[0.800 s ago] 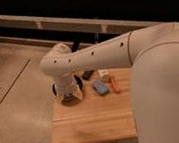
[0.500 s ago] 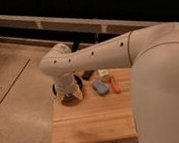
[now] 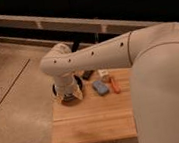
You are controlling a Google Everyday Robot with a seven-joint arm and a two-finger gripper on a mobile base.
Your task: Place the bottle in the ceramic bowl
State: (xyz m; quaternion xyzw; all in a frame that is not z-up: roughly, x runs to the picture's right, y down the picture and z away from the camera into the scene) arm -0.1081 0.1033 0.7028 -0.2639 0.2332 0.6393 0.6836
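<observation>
The ceramic bowl (image 3: 77, 82) is a dark round shape at the back left of the wooden table (image 3: 95, 118), mostly covered by my arm. My gripper (image 3: 69, 95) points down directly over the bowl, well above its rim. The bottle does not show; it is either hidden by the gripper and wrist or out of view.
A blue rounded block (image 3: 100, 87) and a thin orange stick (image 3: 115, 85) lie right of the bowl. A small cream cup (image 3: 103, 73) and a dark flat item (image 3: 87, 75) sit near the table's back edge. My large white arm (image 3: 147, 62) covers the table's right side.
</observation>
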